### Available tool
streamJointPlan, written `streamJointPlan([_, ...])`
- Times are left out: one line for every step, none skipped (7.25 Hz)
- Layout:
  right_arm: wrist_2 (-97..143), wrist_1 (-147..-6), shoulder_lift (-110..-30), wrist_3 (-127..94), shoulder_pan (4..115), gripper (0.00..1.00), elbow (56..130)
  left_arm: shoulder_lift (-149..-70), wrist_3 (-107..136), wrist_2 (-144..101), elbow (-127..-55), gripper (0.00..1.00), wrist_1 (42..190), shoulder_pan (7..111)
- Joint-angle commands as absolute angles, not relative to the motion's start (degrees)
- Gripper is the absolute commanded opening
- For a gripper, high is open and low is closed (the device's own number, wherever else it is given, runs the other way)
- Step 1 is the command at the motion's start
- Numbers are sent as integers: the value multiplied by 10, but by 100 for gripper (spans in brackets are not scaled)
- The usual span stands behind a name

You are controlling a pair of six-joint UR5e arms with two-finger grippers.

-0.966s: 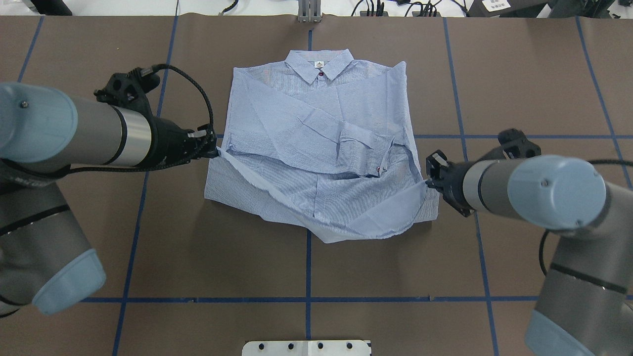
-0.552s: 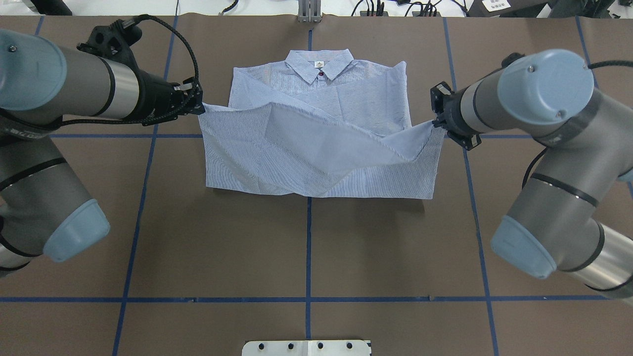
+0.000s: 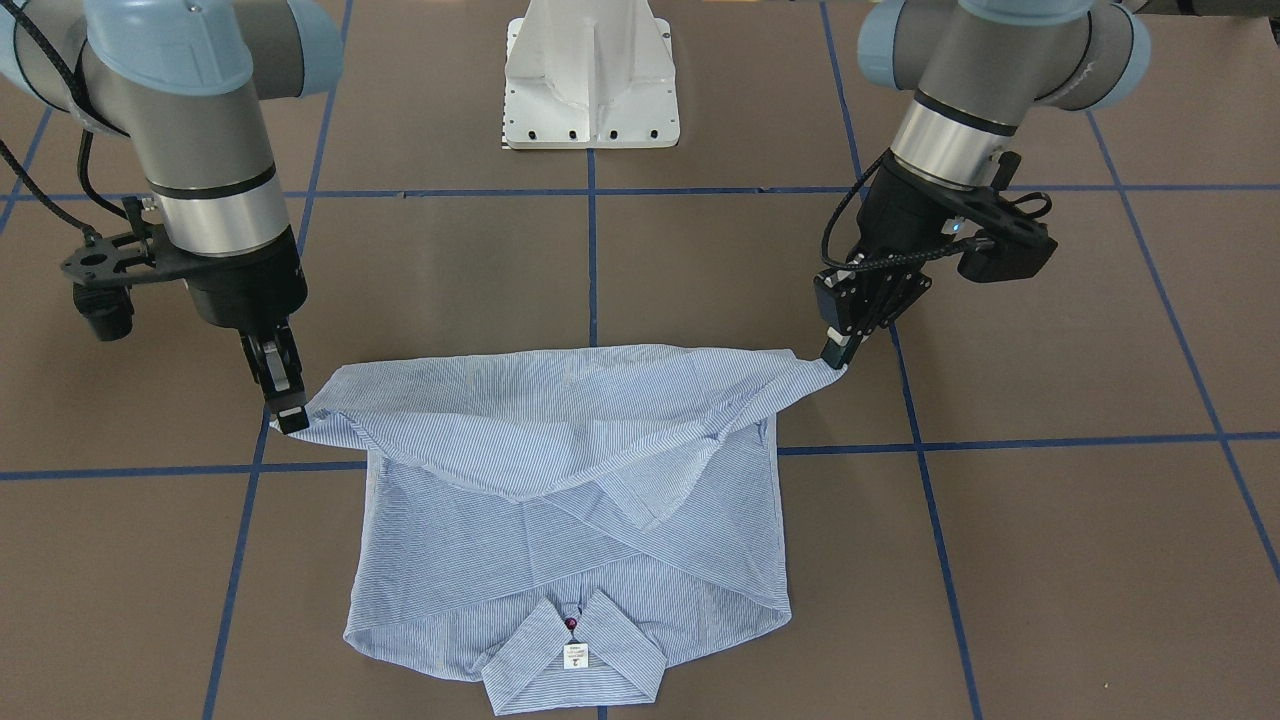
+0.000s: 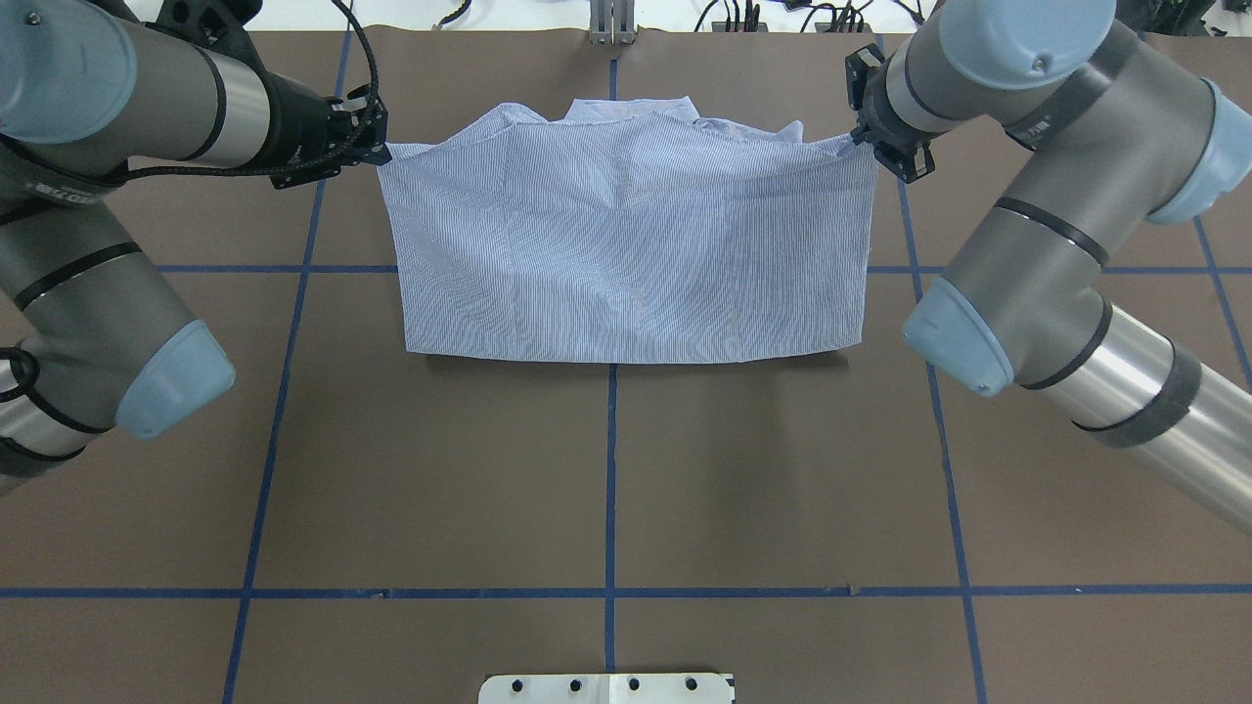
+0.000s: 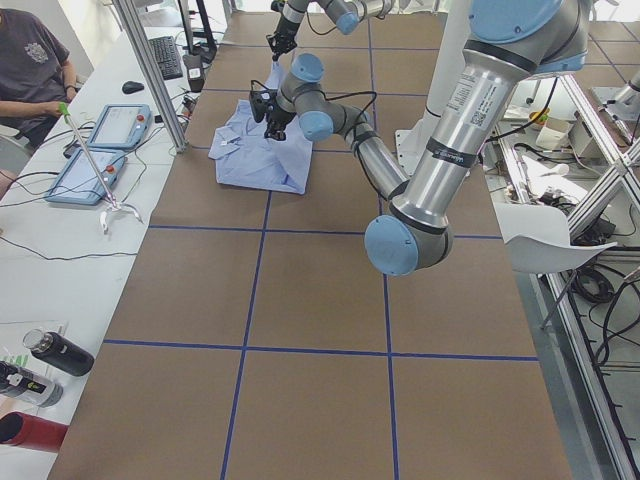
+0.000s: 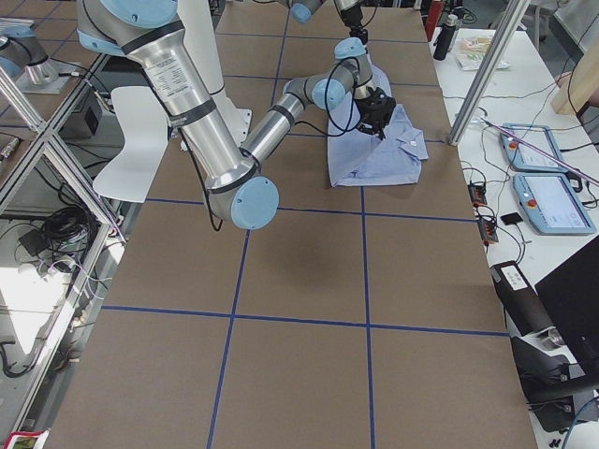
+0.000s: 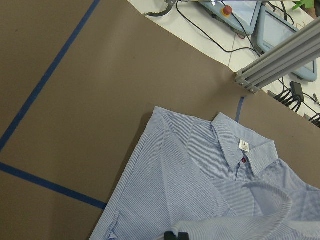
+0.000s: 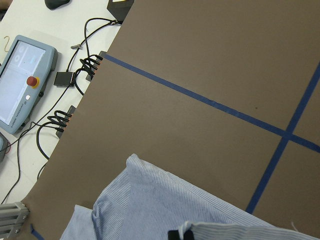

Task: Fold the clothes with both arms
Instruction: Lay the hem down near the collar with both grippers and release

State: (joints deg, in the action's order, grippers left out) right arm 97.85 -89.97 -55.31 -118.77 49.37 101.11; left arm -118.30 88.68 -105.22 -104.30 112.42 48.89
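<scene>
While left fingers [image 3: 836,350] and right fingers [image 3: 285,393] pinch the shirt [image 3: 560,500], pendants [image 6: 554,202] lie beyond.

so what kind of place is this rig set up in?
Probably a robotics lab workcell: a blue tape grid on the brown-covered table, teach pendants on a white side bench, and an aluminium frame post.

Silver-grey tubular arms [image 4: 1056,244], blue caps [image 4: 1027,24], black cables [image 4: 362,44]
</scene>
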Motion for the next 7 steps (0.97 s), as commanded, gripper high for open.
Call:
streamJointPlan([977,-839,-482,-1173,515,0,876,-1206,885,-1050,-945,0,1216,499])
streamJointPlan([977,-793,-463,-1150,515,0,803,-1234,884,-1049,-883,0,1249,499])
streamJointPlan([976,-736,-448,-1137,514,0,720,-1256,884,-1049,-835,0,1273,498])
streamJointPlan([976,-706,-433,-1108,514,0,672,-1281,882,-1049,-782,0,1282,497])
streamJointPlan([977,-704,-427,-1094,509,0,644,-1300,882,-1048,-729,0,1310,497])
streamJointPlan([977,-704,-427,-1084,507,0,640,-1303,880,-1040,-694,0,1328,497])
streamJointPlan([977,-703,-421,-1083,505,0,627,-1310,865,-1015,-671,0,1335,496])
